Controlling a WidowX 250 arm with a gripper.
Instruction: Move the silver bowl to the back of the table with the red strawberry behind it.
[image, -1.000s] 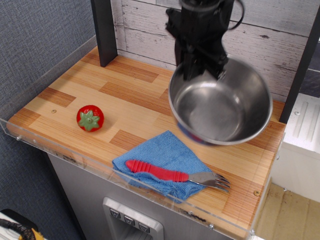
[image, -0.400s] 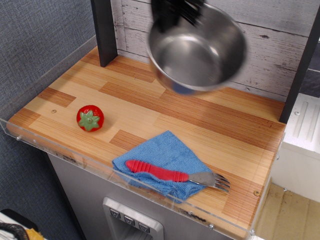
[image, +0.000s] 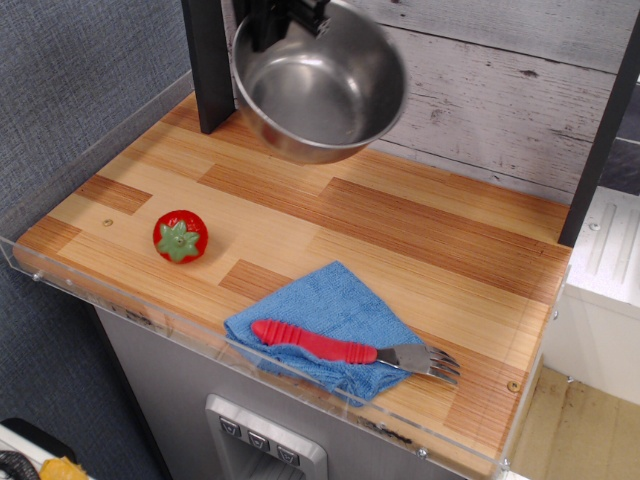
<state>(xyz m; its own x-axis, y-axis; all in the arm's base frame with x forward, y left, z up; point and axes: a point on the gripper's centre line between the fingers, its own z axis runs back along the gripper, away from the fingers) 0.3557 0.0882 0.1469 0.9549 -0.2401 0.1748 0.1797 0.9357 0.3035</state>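
The silver bowl (image: 320, 85) hangs tilted in the air over the back left of the table (image: 420, 230), its opening facing forward. My gripper (image: 290, 15) is at the top edge of the view, shut on the bowl's far rim; most of it is cut off. The red strawberry (image: 180, 236) with its green cap lies on the table near the front left, well in front of and left of the bowl.
A blue cloth (image: 325, 325) lies at the front edge with a red-handled fork (image: 350, 350) on it. A dark post (image: 208, 65) stands at the back left, close to the bowl. A white plank wall (image: 500, 90) runs behind the table.
The gripper has carried the bowl from the middle right of the table up and to the back left. The strawberry, cloth and fork have not moved.
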